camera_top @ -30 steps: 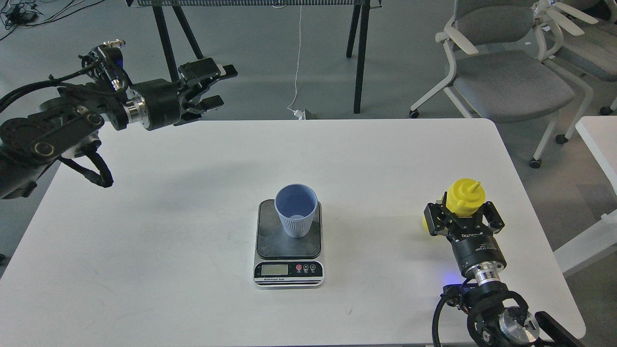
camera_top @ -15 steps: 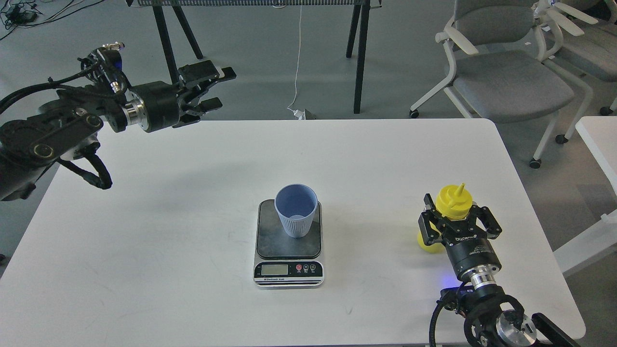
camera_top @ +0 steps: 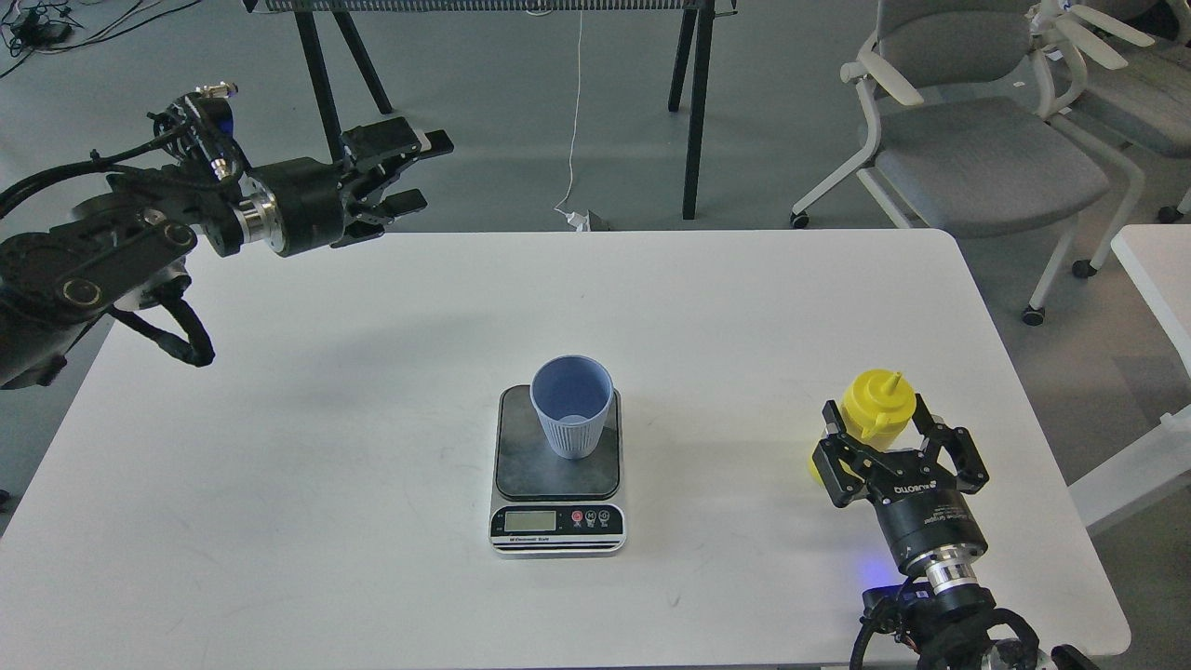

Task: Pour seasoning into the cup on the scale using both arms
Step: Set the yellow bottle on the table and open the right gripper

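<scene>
The light blue ribbed cup (camera_top: 571, 419) stands upright on the dark platform of the scale (camera_top: 556, 521) at the table's middle. The yellow seasoning bottle (camera_top: 876, 406) is upright at the right front of the table, nozzle up. My right gripper (camera_top: 875, 435) comes in from below, and its fingers are open around the bottle's body, hiding most of it below the cap. My left gripper (camera_top: 423, 172) is open and empty, held high over the table's far left edge, well away from the cup.
The white table (camera_top: 372, 372) carries only the scale, cup and bottle. Grey office chairs (camera_top: 977, 149) stand beyond its far right corner. Black stand legs (camera_top: 693, 112) are behind the table. A second white table edge (camera_top: 1154, 270) is at the right.
My right gripper has moved toward the table's front edge, and the bottle stays in about the same place. My left arm has barely moved.
</scene>
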{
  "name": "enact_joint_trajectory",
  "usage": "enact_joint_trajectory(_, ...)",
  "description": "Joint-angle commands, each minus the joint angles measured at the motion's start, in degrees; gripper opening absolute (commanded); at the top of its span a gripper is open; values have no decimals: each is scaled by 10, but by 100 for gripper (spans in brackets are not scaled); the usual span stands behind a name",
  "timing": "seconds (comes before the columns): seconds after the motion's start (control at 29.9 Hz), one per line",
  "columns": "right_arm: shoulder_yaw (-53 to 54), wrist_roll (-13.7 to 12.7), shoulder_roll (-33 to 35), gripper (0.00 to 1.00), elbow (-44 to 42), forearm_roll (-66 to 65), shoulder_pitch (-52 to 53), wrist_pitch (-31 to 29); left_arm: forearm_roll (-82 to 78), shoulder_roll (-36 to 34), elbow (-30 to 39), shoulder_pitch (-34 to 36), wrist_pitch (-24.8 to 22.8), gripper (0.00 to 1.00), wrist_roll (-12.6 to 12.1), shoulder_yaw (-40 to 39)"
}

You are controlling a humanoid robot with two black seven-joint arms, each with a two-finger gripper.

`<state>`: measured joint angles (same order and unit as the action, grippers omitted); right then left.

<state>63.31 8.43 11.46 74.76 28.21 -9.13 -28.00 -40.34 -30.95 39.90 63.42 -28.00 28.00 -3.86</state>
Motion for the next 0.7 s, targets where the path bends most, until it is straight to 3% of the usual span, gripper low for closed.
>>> enact_joint_trajectory(0.0,2,0,12,95,20,0,-23,0,0,0,0,-1,0,99,0,0)
enact_joint_trajectory(0.23,3,0,30,95,54,0,-59,0,0,0,0,-5,0,99,0,0)
enact_joint_trajectory(0.67,8,2,123,95,223,-21,-218,0,0,0,0,-5,0,99,0,0)
